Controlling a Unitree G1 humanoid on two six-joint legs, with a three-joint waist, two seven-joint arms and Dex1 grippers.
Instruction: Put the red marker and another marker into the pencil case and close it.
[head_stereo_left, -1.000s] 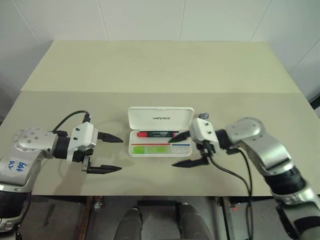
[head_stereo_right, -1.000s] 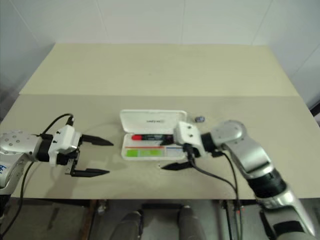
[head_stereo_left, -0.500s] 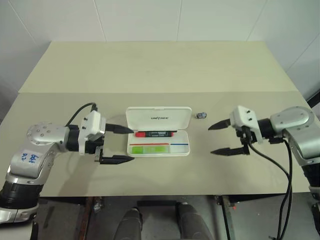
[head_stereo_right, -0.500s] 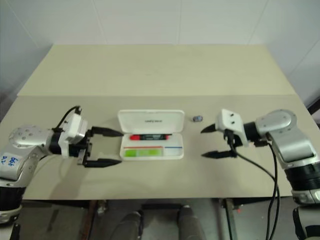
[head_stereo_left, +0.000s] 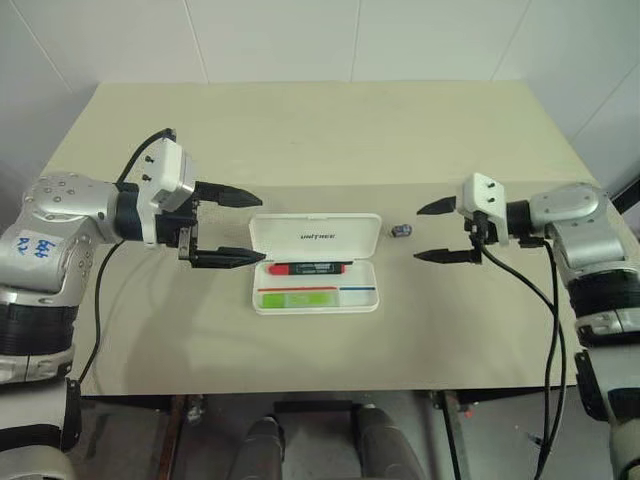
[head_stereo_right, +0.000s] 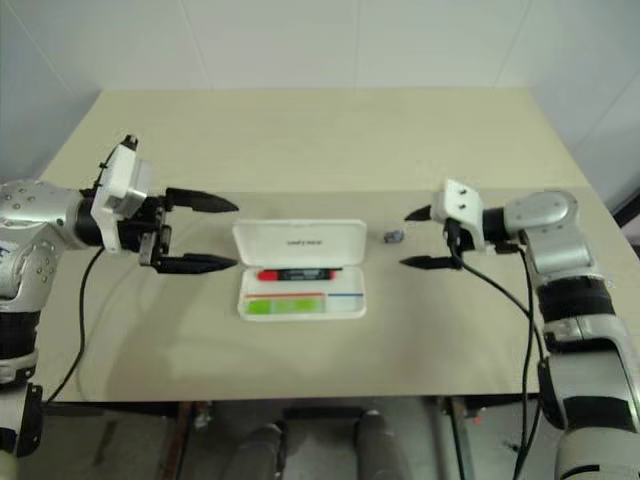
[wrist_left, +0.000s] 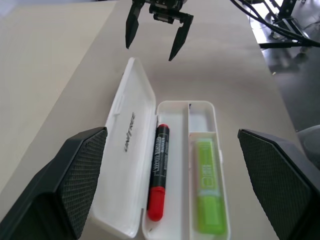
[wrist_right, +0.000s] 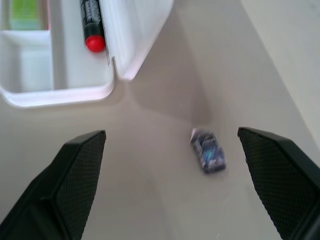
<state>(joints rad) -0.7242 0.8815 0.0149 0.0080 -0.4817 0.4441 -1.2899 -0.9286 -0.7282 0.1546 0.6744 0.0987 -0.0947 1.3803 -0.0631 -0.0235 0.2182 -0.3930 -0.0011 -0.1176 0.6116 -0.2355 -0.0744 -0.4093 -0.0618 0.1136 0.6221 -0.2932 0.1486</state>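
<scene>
Our left gripper (head_stereo_left: 228, 226) and right gripper (head_stereo_left: 436, 232) both stand wide open and hold nothing, one on each side of the pencil case (head_stereo_left: 317, 263). The case lies open on the table (head_stereo_left: 300, 140) between them. Inside its tray we see the red marker (wrist_left: 158, 176) and the green marker (wrist_left: 207, 184), side by side.

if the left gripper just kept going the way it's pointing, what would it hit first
Probably the raised lid of the pencil case: the open left gripper points across at it, though it may sit slightly higher, so depth is uncertain.
</scene>
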